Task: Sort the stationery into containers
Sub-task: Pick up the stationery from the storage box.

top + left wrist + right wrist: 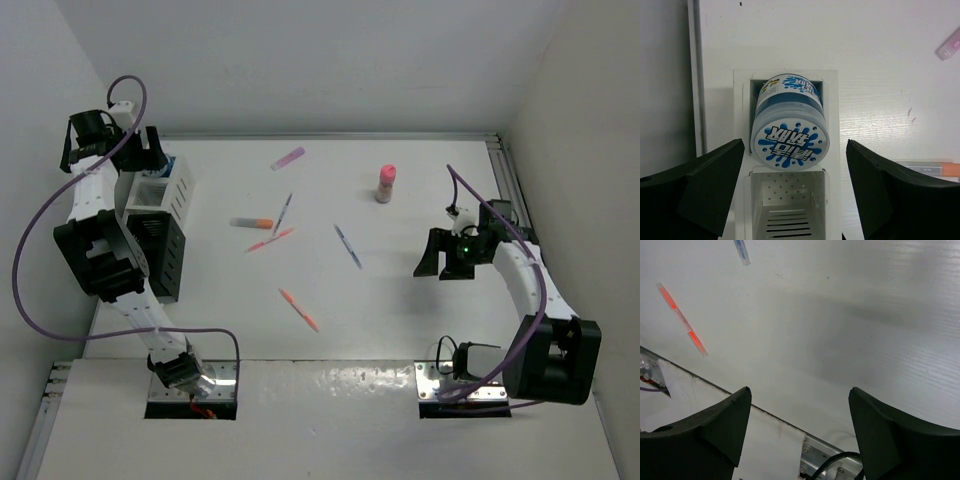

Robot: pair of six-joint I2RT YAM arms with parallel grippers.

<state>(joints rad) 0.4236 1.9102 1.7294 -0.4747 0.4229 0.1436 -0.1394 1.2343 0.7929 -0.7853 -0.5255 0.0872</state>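
a: stationery jar (790, 135) is sitting tilted in the far compartment of the white organiser (836, 115), one round face poking up over the rim. the near compartment is showing only its perforated floor.
b: label?
a: blue splash print with white characters, reading upside down from the left wrist view. i'm not making them out.
b: left gripper (795, 143)?
a: hanging over the jar, jaws spread wide, apparently not touching it.
b: black organiser (170, 260)?
a: sitting just beside the white one. the left arm is covering part of it from the top, and the inside is too dark to tell contents.
b: right side?
a: right gripper (797, 392) is hovering wide open over bare table (850, 315), gripping nothing. an orange pen (682, 320) is lying near the table edge. a blue pen (741, 251) is getting cut off by the top of that view.
b: rest?
a: all lying loose mid-table. pink-capped bottle (385, 184) is standing upright. pink marker (288, 158) is running off the left wrist view's edge. orange-capped marker (252, 222) is hiding half behind a finger there. purple pen (283, 213) is lying just beside a thin pink pen (270, 240).
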